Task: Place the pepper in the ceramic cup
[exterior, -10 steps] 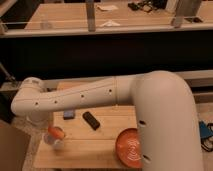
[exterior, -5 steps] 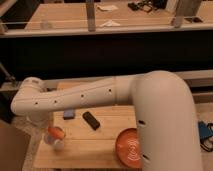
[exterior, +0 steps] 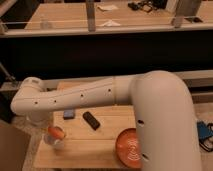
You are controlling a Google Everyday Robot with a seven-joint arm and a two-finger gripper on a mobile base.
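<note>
While tool [exterior: 50,131] overhangs table's [exterior: 100,150] edge.

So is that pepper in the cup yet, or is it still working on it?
Nearly done. The pepper sits at the rim of the ceramic cup, at the table's left end. The gripper is hidden behind the arm, so whether it has let go is unclear. Left: release and withdraw.

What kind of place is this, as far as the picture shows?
Probably an office or lab: a wooden table in front, long desks with papers behind a rail. The gripper is near the pepper above the ceramic cup.
</note>
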